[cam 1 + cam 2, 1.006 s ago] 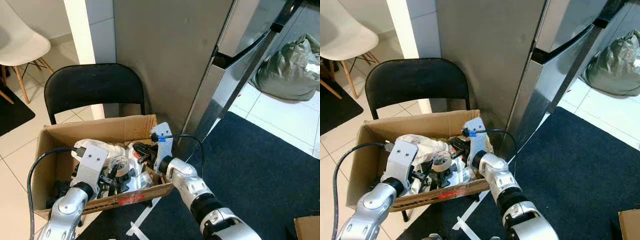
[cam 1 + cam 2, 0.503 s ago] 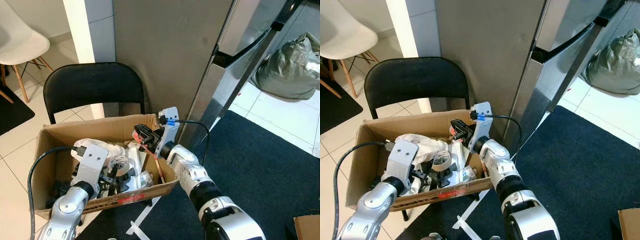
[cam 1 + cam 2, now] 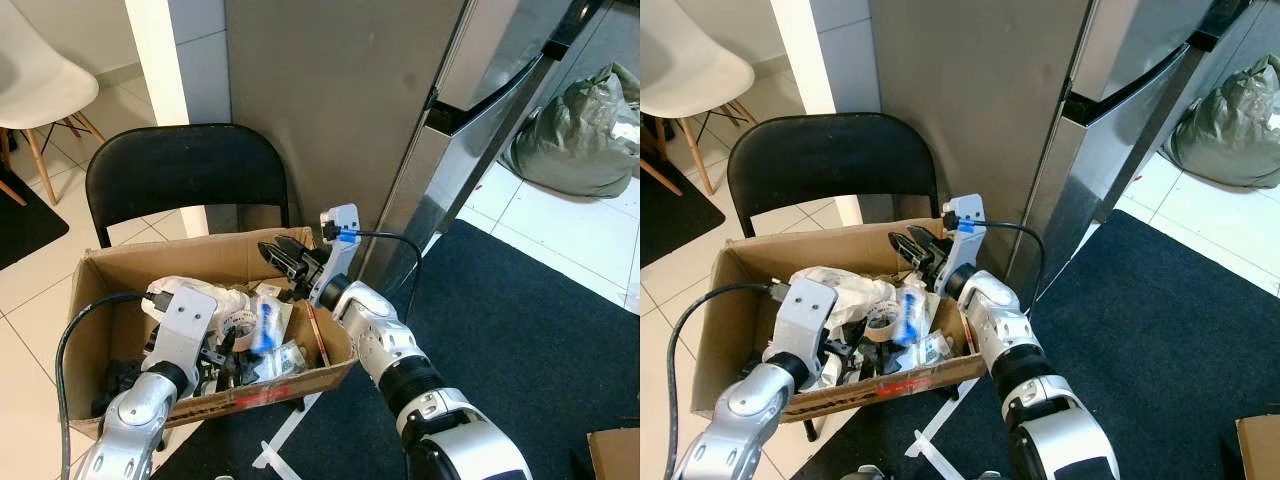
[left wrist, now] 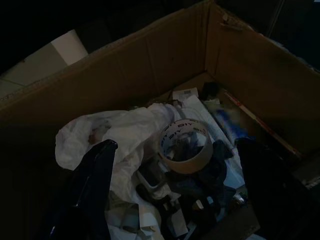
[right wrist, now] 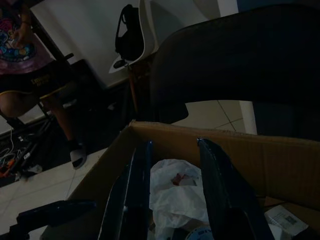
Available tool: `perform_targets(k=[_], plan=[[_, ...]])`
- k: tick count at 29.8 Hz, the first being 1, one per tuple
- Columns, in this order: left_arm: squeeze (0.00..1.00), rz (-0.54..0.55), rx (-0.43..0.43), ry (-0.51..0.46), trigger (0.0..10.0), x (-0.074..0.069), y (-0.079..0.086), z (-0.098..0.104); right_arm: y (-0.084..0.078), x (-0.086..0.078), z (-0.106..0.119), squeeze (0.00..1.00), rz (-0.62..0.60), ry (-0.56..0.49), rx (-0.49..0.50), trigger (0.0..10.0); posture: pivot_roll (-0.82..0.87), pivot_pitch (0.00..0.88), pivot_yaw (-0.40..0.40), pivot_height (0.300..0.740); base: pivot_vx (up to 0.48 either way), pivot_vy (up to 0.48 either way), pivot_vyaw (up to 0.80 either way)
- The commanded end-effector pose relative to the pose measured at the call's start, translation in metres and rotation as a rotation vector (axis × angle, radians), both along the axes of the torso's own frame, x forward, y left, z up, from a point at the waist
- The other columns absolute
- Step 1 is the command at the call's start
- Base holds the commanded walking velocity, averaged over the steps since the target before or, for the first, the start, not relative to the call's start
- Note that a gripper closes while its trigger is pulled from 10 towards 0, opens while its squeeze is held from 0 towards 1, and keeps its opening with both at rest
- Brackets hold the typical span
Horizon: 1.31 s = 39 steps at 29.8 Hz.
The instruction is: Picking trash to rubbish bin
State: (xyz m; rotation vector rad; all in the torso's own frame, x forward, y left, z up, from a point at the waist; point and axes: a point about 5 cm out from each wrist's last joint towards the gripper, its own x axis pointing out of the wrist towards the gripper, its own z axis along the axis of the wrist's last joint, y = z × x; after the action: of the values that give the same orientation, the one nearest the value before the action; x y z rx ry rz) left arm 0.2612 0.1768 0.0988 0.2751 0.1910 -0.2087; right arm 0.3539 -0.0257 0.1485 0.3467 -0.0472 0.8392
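Observation:
A cardboard box (image 3: pixel 200 262) full of trash stands in front of the black chair's back (image 3: pixel 185 175). Inside lie a white plastic bag (image 4: pixel 115 135), a roll of tape (image 4: pixel 184 145) and a blue-and-white packet (image 3: pixel 262 325). My left gripper (image 3: pixel 225 357) is down inside the box, open. Its fingers (image 4: pixel 95 185) stand wide on either side of the tape roll without touching it. My right gripper (image 3: pixel 283 254) hovers over the box's back right corner. It is open with nothing between its fingers (image 5: pixel 131 195).
A steel fridge (image 3: pixel 480 130) rises close behind the box on the right. A dark rug (image 3: pixel 520 330) covers the floor to the right, with a grey-green sack (image 3: pixel 580 140) beyond. A white chair (image 3: pixel 40 80) stands far left. A person's legs (image 5: pixel 30 75) show beyond the box.
My right gripper rose from inside the box to above its back rim. The reddish thing seen at its fingers is gone, and a blue-and-white packet now lies in the box.

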Motion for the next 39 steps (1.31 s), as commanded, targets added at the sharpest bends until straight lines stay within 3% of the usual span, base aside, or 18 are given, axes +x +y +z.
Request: perform_targets(k=[1, 4, 5, 7, 8, 9, 11, 12, 13, 15, 16, 17, 18, 23, 26, 28, 32, 39], plan=[[0.00, -0.004, -0.008, 0.015, 10.0, -0.001, -0.002, -0.003, 0.055, -0.020, 0.010, 0.00, 0.105, 0.005, 0.119, 10.0, 0.06, 0.158, -0.072, 0.740, 0.000, 0.000, 0.00], [0.00, -0.005, -0.012, 0.007, 10.0, 0.000, -0.003, -0.003, 0.047, -0.019, 0.007, 0.00, 0.073, -0.023, 0.070, 10.0, 0.07, 0.154, -0.076, 0.740, 0.000, 0.000, 0.00], [0.00, 0.003, -0.020, -0.007, 10.0, 0.001, -0.003, -0.001, 0.031, -0.016, 0.002, 0.00, 0.007, -0.057, 0.015, 10.0, 0.07, 0.152, -0.078, 0.740, 0.000, 0.000, 0.00], [0.00, 0.037, -0.062, -0.024, 10.0, 0.002, -0.002, 0.002, 0.012, -0.011, -0.002, 0.00, -0.082, -0.051, -0.002, 10.0, 0.06, 0.150, -0.080, 0.740, 0.000, 0.000, 0.00], [0.00, 0.075, -0.119, -0.059, 10.0, 0.003, 0.000, 0.007, -0.014, -0.006, -0.002, 0.00, -0.176, -0.042, 0.013, 10.0, 0.06, 0.150, -0.079, 0.740, 0.000, 0.000, 0.00], [0.00, 0.093, -0.133, -0.080, 10.0, 0.003, 0.001, 0.010, -0.029, -0.005, -0.001, 0.00, -0.226, -0.052, 0.012, 10.0, 0.06, 0.150, -0.078, 0.740, 0.000, 0.000, 0.00], [0.00, 0.102, -0.140, -0.092, 10.0, 0.003, 0.002, 0.012, -0.038, -0.005, -0.001, 0.00, -0.257, -0.060, 0.009, 10.0, 0.05, 0.150, -0.075, 0.740, 0.000, 0.000, 0.00], [0.00, 0.113, -0.148, -0.111, 10.0, 0.002, 0.002, 0.014, -0.051, -0.005, 0.001, 0.00, -0.296, -0.071, 0.009, 10.0, 0.05, 0.150, -0.075, 0.740, 0.000, 0.000, 0.00], [0.00, 0.113, -0.148, -0.111, 10.0, 0.002, 0.002, 0.014, -0.051, -0.005, 0.001, 0.00, -0.296, -0.071, 0.009, 10.0, 0.05, 0.150, -0.075, 0.740, 0.000, 0.000, 0.00], [0.00, 0.134, -0.159, -0.153, 10.0, 0.000, 0.002, 0.019, -0.089, -0.012, -0.001, 0.00, -0.396, -0.094, -0.016, 10.0, 0.04, 0.145, -0.067, 0.740, 0.000, 0.000, 0.00], [0.00, 0.134, -0.159, -0.153, 10.0, 0.000, 0.002, 0.019, -0.089, -0.012, -0.001, 0.00, -0.396, -0.094, -0.016, 10.0, 0.04, 0.145, -0.067, 0.740, 0.000, 0.000, 0.00], [0.00, 0.157, -0.148, -0.156, 10.0, -0.005, 0.002, 0.018, -0.126, -0.027, -0.011, 0.00, -0.482, -0.092, -0.071, 10.0, 0.03, 0.146, -0.062, 0.740, 0.000, 0.000, 0.00], [0.00, 0.166, -0.150, -0.156, 10.0, -0.006, 0.001, 0.017, -0.136, -0.034, -0.016, 0.00, -0.505, -0.071, -0.075, 10.0, 0.03, 0.146, -0.062, 0.740, 0.000, 0.000, 0.00], [0.00, 0.202, -0.190, -0.174, 10.0, -0.007, 0.001, 0.018, -0.142, -0.047, -0.023, 0.00, -0.530, -0.041, -0.074, 10.0, 0.02, 0.147, -0.062, 0.740, 0.000, 0.000, 0.00], [0.00, 0.219, -0.215, -0.186, 10.0, -0.007, 0.000, 0.020, -0.136, -0.051, -0.026, 0.00, -0.520, -0.024, -0.069, 10.0, 0.02, 0.141, -0.066, 0.740, 0.000, 0.000, 0.00], [0.00, 0.250, -0.246, -0.194, 10.0, -0.006, 0.001, 0.022, -0.123, -0.050, -0.029, 0.00, -0.490, -0.026, -0.101, 10.0, 0.03, 0.148, -0.066, 0.740, 0.000, 0.000, 0.00], [0.00, 0.249, -0.249, -0.198, 10.0, -0.007, 0.001, 0.022, -0.118, -0.055, -0.030, 0.00, -0.461, -0.038, -0.153, 10.0, 0.03, 0.146, -0.066, 0.740, 0.000, 0.000, 0.00], [0.00, 0.226, -0.260, -0.196, 10.0, -0.008, 0.000, 0.023, -0.118, -0.059, -0.031, 0.00, -0.463, -0.020, -0.128, 10.0, 0.04, 0.151, -0.062, 0.740, 0.000, 0.000, 0.00]])
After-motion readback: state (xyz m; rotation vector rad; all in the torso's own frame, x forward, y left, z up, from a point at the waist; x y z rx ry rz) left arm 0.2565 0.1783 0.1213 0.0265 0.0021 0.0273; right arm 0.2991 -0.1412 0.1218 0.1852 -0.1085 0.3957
